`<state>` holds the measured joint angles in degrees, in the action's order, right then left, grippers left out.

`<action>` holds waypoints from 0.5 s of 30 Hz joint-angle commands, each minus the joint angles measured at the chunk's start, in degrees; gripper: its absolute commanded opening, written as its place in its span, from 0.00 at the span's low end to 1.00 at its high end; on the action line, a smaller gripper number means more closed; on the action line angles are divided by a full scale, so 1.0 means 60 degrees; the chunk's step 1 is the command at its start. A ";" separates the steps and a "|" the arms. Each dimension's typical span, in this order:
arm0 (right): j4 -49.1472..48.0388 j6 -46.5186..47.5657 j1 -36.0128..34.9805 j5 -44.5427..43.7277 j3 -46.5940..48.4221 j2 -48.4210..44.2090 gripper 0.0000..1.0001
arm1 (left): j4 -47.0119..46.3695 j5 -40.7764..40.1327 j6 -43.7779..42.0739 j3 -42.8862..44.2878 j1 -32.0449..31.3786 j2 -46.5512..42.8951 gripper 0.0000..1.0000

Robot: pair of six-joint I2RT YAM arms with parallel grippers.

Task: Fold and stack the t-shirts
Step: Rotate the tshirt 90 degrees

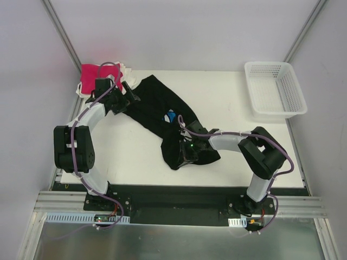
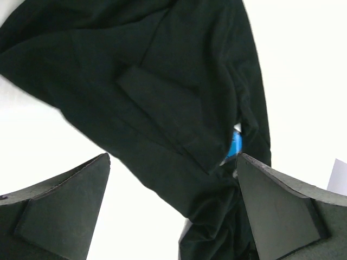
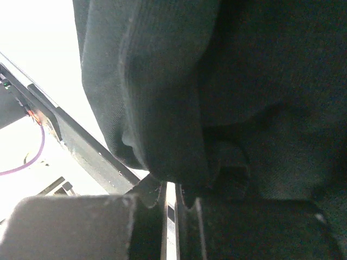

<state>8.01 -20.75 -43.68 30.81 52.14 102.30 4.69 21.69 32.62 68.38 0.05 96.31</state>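
A large black t-shirt (image 1: pixel 157 111) lies crumpled in a diagonal strip across the white table, with a bit of its blue print (image 1: pixel 171 116) showing. My right gripper (image 1: pixel 187 154) is shut on the shirt's near end; in the right wrist view the black cloth (image 3: pixel 162 81) bunches over the closed tips (image 3: pixel 172 187). My left gripper (image 1: pixel 128 98) hangs open over the shirt's far left edge. Its wide-apart fingers (image 2: pixel 65 206) frame the black cloth (image 2: pixel 162 81) and the blue print (image 2: pixel 236 143). A magenta-pink t-shirt (image 1: pixel 96 74) and white ones (image 1: pixel 128 70) lie at the back left.
A white plastic mesh basket (image 1: pixel 274 89) stands at the back right corner of the table. Grey walls close in the left, right and back. Bare white tabletop (image 1: pixel 124 157) lies near the front left of the black shirt.
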 commanded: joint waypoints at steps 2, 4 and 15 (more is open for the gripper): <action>-0.0090 0.0002 0.0205 -0.0096 -0.0165 -0.0351 0.01 | 0.0258 -0.1691 0.0655 -0.0585 0.0006 -0.0334 0.99; -0.0076 0.0002 0.0292 -0.0066 -0.0135 -0.0307 0.01 | 0.0302 -0.2148 0.0817 -0.0688 0.0020 -0.0436 0.99; -0.0119 -0.0056 0.0425 0.0007 -0.0033 -0.0146 0.01 | 0.0581 -0.3222 0.1170 0.0043 0.0020 0.0514 0.99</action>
<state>7.88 -20.78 -41.47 30.98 51.68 101.97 7.16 4.05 38.33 64.58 0.08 96.95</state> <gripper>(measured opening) 0.025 0.991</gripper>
